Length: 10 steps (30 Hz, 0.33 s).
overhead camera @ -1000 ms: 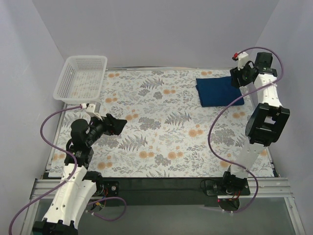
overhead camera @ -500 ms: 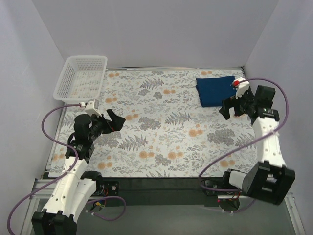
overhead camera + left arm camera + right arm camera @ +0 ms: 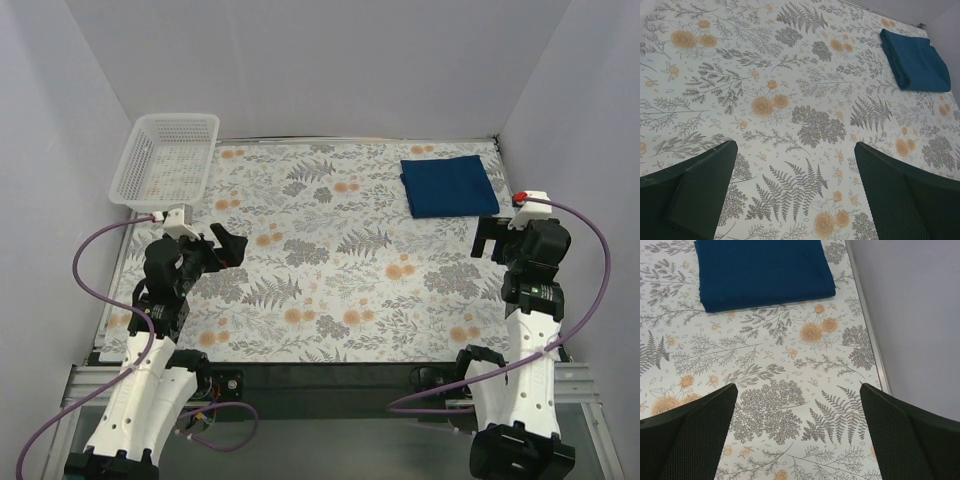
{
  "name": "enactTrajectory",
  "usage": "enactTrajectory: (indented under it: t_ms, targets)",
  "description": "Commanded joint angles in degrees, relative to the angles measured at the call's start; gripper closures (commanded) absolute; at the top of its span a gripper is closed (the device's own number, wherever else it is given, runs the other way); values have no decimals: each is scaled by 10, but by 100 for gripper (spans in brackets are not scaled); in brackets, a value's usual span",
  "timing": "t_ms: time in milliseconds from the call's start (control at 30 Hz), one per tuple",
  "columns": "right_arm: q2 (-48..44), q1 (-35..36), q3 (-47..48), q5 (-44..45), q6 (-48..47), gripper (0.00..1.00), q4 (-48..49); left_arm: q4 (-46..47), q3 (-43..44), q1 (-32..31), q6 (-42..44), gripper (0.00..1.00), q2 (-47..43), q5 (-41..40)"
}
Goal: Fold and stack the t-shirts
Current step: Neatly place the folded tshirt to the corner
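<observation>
A navy blue t-shirt [image 3: 449, 185] lies folded into a flat rectangle at the far right of the floral table. It shows in the right wrist view [image 3: 762, 271] just ahead of the fingers and in the left wrist view [image 3: 915, 60] at the far upper right. No print shows on it. My left gripper [image 3: 232, 244] is open and empty over the left side of the table, far from the shirt. My right gripper [image 3: 490, 237] is open and empty, a little nearer than the shirt's near right corner.
A white mesh basket [image 3: 166, 158] stands at the far left corner, with nothing in it. The floral tablecloth [image 3: 330, 250] covers the table. A metal edge strip [image 3: 867, 320] and a grey wall run close along the right side.
My right arm has swung back from above the folded shirt to the near right. My left gripper has shifted slightly. The shirt has not moved.
</observation>
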Motion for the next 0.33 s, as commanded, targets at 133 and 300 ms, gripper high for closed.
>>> enactTrajectory:
  t_ms: [133,300]
  targets:
    - [39,-2,36,69,51,2,1,-4,0,3,11,2,-21,0]
    - [43,-2,36,59,38,2,11,-4,1,3,13,2,-15,2]
